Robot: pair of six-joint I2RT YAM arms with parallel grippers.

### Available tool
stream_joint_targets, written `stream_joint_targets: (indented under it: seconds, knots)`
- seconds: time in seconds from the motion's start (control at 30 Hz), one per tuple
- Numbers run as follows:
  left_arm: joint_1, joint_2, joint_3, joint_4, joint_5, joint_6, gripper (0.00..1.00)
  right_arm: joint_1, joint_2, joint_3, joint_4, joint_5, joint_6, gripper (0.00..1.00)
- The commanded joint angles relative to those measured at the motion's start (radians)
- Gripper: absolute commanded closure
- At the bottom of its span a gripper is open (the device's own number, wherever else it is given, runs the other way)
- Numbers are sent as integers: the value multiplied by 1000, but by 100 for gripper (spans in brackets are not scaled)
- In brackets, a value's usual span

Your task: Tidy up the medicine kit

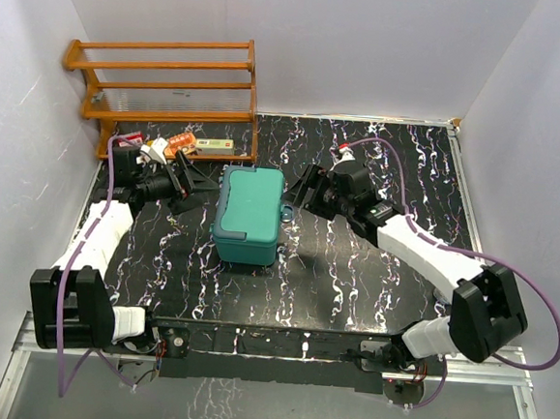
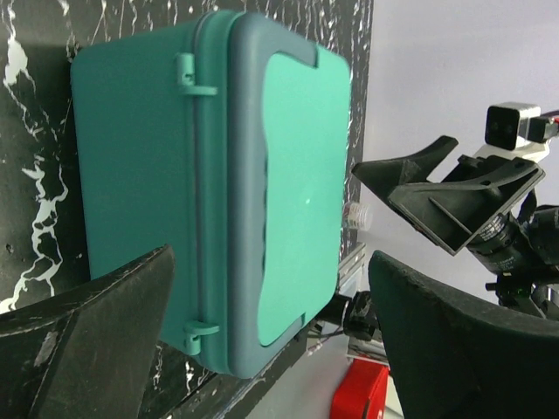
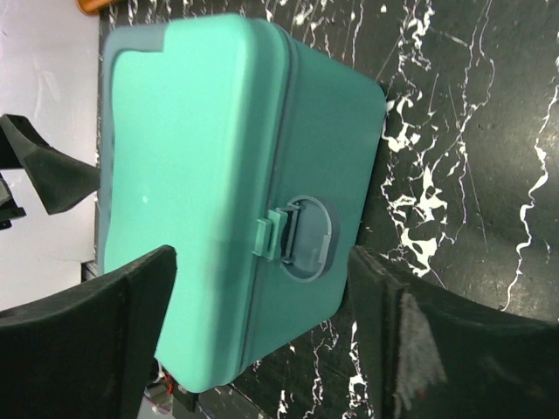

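Medicine kit, lid shut, standing mid-tabletop, near a wooden rack at the far left. The left gripper is at the kit's left side and the right gripper at its right. Both pairs of jaws are spread wide, empty, and face the case without touching it.

Place: a robot test lab
Walls: plain white boards shut in three sides
Table: black marbled top on a metal frame
Machines: left arm and right arm, bolted down, with purple cables
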Motion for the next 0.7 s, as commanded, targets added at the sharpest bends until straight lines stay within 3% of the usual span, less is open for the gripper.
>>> stream_joint_targets:
  seconds: [0.0,0.2,0.4,0.67]
  knots:
    - [-7,32,-22,65,133,-2,9,-5,1,-6,75,-13,-13,16]
    - [-12,75,-27,39,129,53,7,-15,17,-91,187,-43,76,6]
    - [-16,144,8,-63,114,143,7,-14,48,-164,343,-100,237,7]
    - [-36,179,4,-88,107,168,8,-14,87,-189,408,-138,248,7]
